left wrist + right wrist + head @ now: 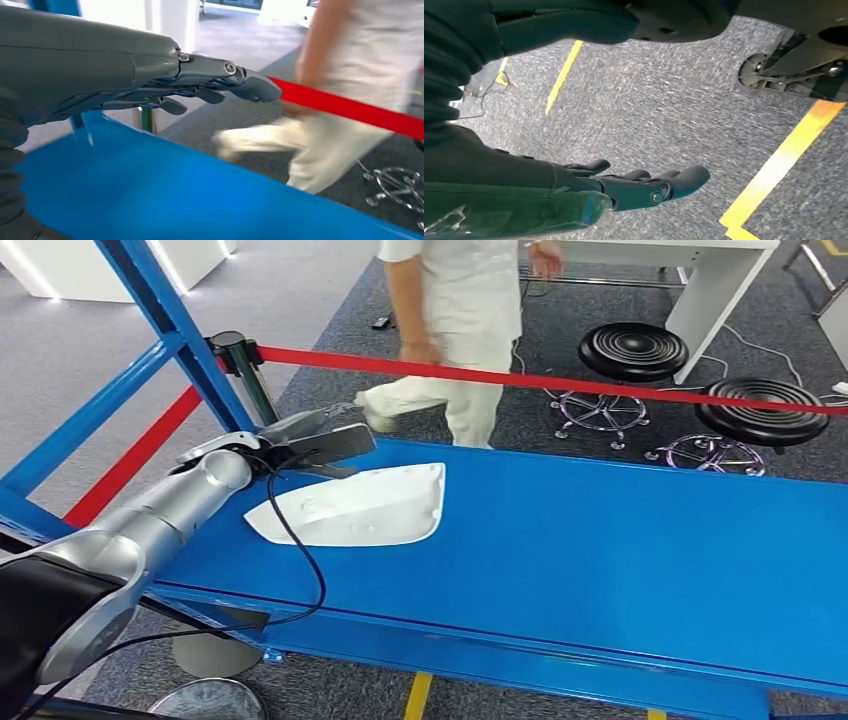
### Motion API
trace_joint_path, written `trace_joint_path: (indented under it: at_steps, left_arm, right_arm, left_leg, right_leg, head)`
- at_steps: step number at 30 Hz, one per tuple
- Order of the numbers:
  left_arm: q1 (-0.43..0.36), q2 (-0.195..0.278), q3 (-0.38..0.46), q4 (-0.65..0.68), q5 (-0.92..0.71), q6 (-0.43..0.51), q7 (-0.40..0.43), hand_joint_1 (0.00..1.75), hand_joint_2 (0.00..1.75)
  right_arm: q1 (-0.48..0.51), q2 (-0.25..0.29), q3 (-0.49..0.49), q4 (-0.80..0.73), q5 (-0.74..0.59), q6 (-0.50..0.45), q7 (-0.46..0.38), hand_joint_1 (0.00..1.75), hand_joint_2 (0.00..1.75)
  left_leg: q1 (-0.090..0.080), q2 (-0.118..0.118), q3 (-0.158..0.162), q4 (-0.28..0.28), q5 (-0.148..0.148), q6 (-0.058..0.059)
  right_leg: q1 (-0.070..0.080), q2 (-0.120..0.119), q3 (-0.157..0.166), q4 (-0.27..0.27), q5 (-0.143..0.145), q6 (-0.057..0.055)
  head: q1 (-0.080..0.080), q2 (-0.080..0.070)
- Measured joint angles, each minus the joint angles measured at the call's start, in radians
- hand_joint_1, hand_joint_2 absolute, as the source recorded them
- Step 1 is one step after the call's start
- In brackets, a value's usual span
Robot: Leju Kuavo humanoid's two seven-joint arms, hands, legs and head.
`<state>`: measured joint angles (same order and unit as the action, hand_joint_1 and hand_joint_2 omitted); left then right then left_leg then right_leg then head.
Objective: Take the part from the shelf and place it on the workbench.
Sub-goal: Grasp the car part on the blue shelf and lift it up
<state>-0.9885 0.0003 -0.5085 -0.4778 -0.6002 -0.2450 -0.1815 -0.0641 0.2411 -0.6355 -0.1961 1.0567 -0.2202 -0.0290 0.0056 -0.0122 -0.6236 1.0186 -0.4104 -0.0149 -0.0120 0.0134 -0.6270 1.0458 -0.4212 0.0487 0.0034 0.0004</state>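
white moulded part (355, 508) lies flat on blue workbench (600, 540) — left hand (320, 440) above, fingers outstretched, empty.

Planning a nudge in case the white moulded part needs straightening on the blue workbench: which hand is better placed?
Left. The left hand hovers open beside the white moulded plastic part on the blue workbench; the right hand hangs over grey floor.

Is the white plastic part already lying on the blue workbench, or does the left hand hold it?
It lies flat on the blue workbench. The white plastic part rests there, and the left hand is above its far edge, fingers extended, holding nothing.
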Motion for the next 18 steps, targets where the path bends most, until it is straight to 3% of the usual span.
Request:
trace_joint_path:
  at_steps: [2,5,6,7,8,10,12,16,18]
  left_arm:
    - [0.0,-0.002,0.0,0.002,0.002,0.0,0.0,0.0,1.75]
    - [0.005,-0.003,0.0,0.007,0.002,-0.004,0.001,0.0,1.75]
    - [0.008,-0.003,0.0,0.009,0.003,-0.009,0.003,0.0,1.75]
    - [0.01,-0.004,0.0,0.011,0.004,-0.018,0.007,0.0,1.75]
    - [0.011,-0.004,0.0,0.012,0.005,-0.029,0.013,0.0,1.75]
    - [0.007,-0.003,-0.001,0.014,0.01,-0.055,0.032,0.0,1.75]
    - [-0.001,-0.003,-0.002,0.014,0.018,-0.076,0.054,0.0,1.75]
    - [-0.01,-0.002,-0.01,0.014,0.024,-0.101,0.096,0.0,1.75]
    - [-0.018,0.0,-0.02,0.014,0.024,-0.109,0.104,0.0,1.75]
  right_arm:
    - [0.0,0.0,-0.003,0.0,0.0,0.0,0.0,0.0,1.75]
    - [0.0,0.001,-0.006,0.0,0.0,0.0,-0.001,0.0,1.75]
    - [0.001,0.001,-0.006,0.0,0.0,0.0,0.0,0.0,1.75]
    - [0.002,0.001,-0.006,0.0,0.0,-0.001,0.001,0.0,1.75]
    - [0.002,0.001,-0.006,0.0,0.0,-0.001,0.002,0.0,1.75]
    - [0.001,0.001,-0.007,0.0,0.0,-0.003,0.006,0.0,1.75]
    - [0.001,0.002,-0.008,0.0,0.001,-0.005,0.009,0.0,1.75]
    - [0.002,0.002,-0.017,0.0,0.001,-0.016,0.011,0.0,1.75]
    - [0.002,0.002,-0.021,0.0,0.002,-0.02,0.011,0.0,1.75]
  left_leg:
    - [0.002,0.001,-0.021,0.048,-0.034,-0.008]
    - [0.002,0.002,-0.11,0.239,-0.122,-0.014]
    - [0.002,0.002,-0.13,0.279,-0.131,-0.013]
    - [0.002,0.002,-0.133,0.282,-0.119,-0.01]
    - [0.001,0.002,-0.117,0.247,-0.091,-0.006]
    - [-0.002,0.002,-0.053,0.115,-0.024,0.004]
    - [-0.005,0.002,-0.007,0.02,0.0,0.009]
    - [-0.003,0.002,0.001,-0.006,0.003,0.022]
    - [0.002,0.002,0.003,-0.01,0.006,0.029]
  right_leg:
    - [-0.002,0.0,0.001,-0.002,0.001,-0.014]
    - [-0.002,0.0,0.001,-0.002,0.0,-0.023]
    - [-0.001,0.0,0.001,-0.002,0.0,-0.023]
    - [-0.001,0.0,0.002,-0.002,0.0,-0.023]
    - [0.0,0.0,0.003,-0.002,0.0,-0.023]
    - [0.002,0.0,0.005,-0.002,-0.001,-0.021]
    - [0.005,0.0,0.002,0.0,-0.001,-0.014]
    - [0.003,-0.001,-0.006,0.002,-0.008,0.009]
    - [0.002,-0.003,-0.042,0.075,-0.052,0.019]
  head:
    - [-0.001,0.0]
    - [-0.002,0.0]
    - [-0.002,0.0]
    - [-0.002,0.0]
    - [-0.002,0.0]
    - [-0.002,0.0]
    - [-0.001,0.0]
    - [0.001,0.0]
    - [0.006,0.0]
